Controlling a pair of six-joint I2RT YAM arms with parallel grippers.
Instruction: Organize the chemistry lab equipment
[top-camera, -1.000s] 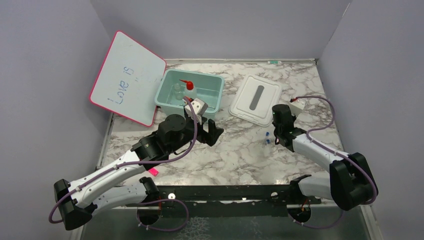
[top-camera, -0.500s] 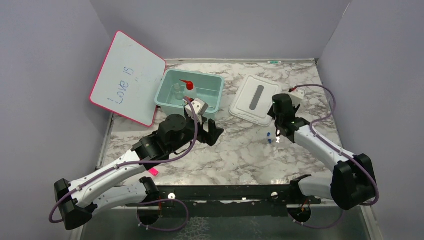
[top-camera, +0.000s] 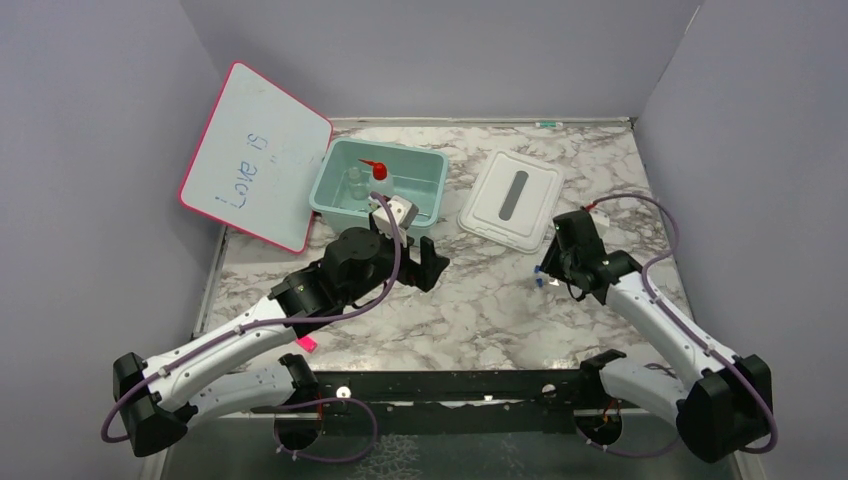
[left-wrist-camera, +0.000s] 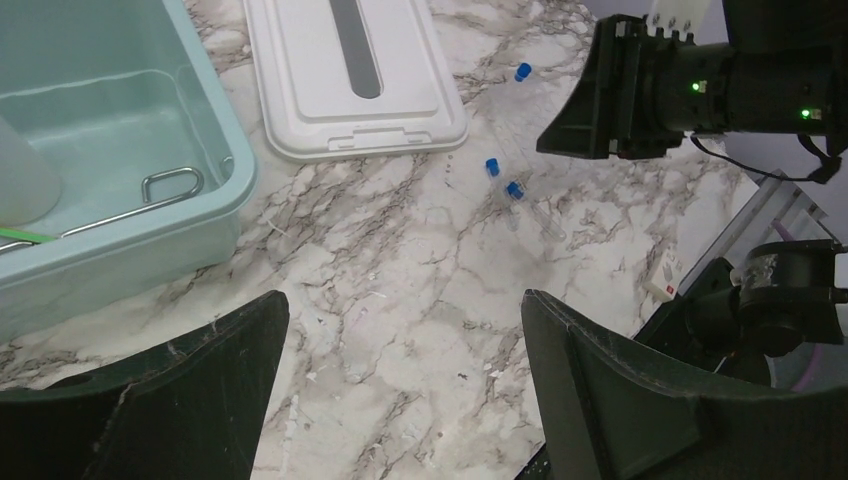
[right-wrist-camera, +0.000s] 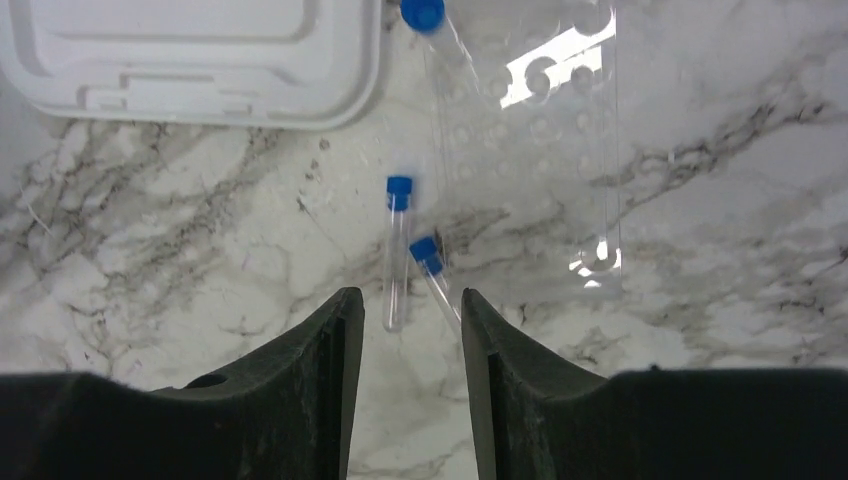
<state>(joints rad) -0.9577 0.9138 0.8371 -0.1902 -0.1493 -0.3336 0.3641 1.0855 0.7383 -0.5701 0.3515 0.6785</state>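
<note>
Two clear vials with blue caps (right-wrist-camera: 398, 250) (right-wrist-camera: 432, 268) lie on the marble just ahead of my right gripper (right-wrist-camera: 408, 300), which is open; the tilted one's lower end reaches the right fingertip. A third vial (right-wrist-camera: 430, 20) stands farther off, in a clear perforated plastic rack (right-wrist-camera: 545, 110). From above the vials (top-camera: 537, 281) sit at the right gripper (top-camera: 548, 275). The squeeze bottle with red nozzle (top-camera: 378, 172) stands in the teal bin (top-camera: 425, 205), and the metal tongs (left-wrist-camera: 170, 185) lie there too. My left gripper (left-wrist-camera: 403, 300) hangs open over bare marble near the bin.
The white lid (top-camera: 510, 200) lies right of the bin. A pink-edged whiteboard (top-camera: 255, 155) leans at the back left. A pink marker (top-camera: 307, 342) lies under the left arm. Walls close in both sides.
The right gripper has opened and its arm has shifted a little toward the near right. The vials stay on the table. The left arm has barely moved.
</note>
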